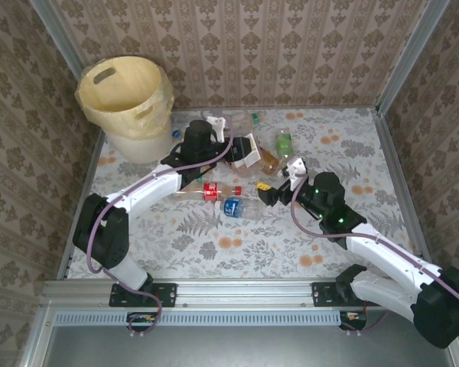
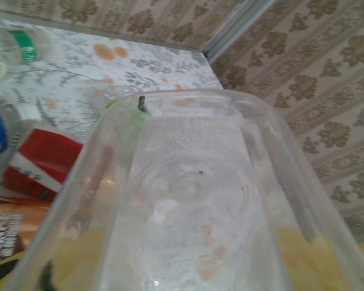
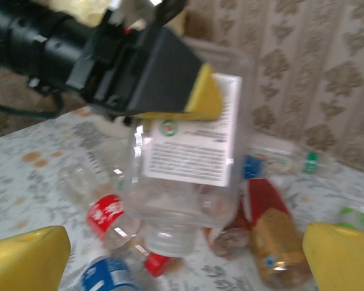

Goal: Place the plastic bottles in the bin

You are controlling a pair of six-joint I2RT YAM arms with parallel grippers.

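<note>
One clear white-label bottle (image 3: pixel 191 139) pinched in L gripper (image 1: pixel 239 150), above bottle pile (image 1: pixel 229 197) mid-table; R gripper (image 1: pixel 269 189) spread wide nearby; bin (image 1: pixel 134 131) far-left corner.

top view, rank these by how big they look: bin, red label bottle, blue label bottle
1. bin, by far largest.
2. red-label bottle and blue-label bottle: about alike, so not ranked.

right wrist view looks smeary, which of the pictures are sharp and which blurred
top external: sharp and evenly lit, the bin crisp; left wrist: the clear bottle sits right at the lens, hazy and out of focus; right wrist: blurred throughout, the white label unreadable
</note>
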